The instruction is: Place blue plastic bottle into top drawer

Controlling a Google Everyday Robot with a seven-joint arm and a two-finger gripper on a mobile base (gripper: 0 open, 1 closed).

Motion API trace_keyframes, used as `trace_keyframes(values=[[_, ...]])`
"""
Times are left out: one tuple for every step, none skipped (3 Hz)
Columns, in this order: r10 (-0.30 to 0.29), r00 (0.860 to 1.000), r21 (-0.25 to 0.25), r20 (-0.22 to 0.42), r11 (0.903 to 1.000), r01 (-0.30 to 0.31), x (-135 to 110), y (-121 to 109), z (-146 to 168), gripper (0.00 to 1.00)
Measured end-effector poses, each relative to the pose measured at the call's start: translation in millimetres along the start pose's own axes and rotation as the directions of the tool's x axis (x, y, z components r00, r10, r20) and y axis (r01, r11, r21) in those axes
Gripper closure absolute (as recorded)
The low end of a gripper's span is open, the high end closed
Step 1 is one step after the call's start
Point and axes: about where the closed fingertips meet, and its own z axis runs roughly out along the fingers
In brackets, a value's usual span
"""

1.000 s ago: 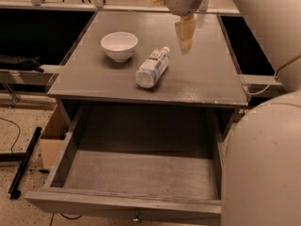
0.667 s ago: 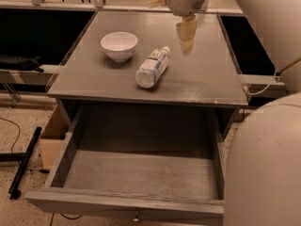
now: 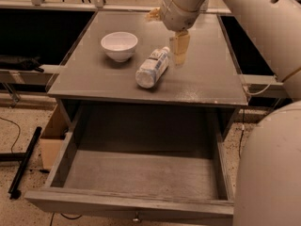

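The blue plastic bottle (image 3: 153, 68) lies on its side on the grey table (image 3: 202, 81), with its white cap pointing to the back right. My gripper (image 3: 179, 44) hangs from the white arm just right of the cap end, close to it and a little above the tabletop. It holds nothing that I can see. The top drawer (image 3: 141, 173) is pulled out wide below the table's front edge and has nothing in it. Its small metal knob (image 3: 137, 217) shows at the bottom edge.
A white bowl (image 3: 119, 45) stands on the table to the left of the bottle. My arm's large white body (image 3: 273, 173) fills the right side. A cardboard box (image 3: 51, 142) and a black pole (image 3: 23, 166) are on the floor at the left.
My gripper has moved down and to the left, closer to the bottle's cap. The bottle, bowl and drawer have not moved.
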Motion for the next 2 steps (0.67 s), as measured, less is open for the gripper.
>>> trace_keyframes(values=[[0.003,1.000,-0.005,0.005,1.0000,-0.003,-1.8,1.6,4.3,0.00],[-0.014,1.000,-0.007,-0.010,0.9999,0.014,-0.5,-1.2,2.8,0.00]])
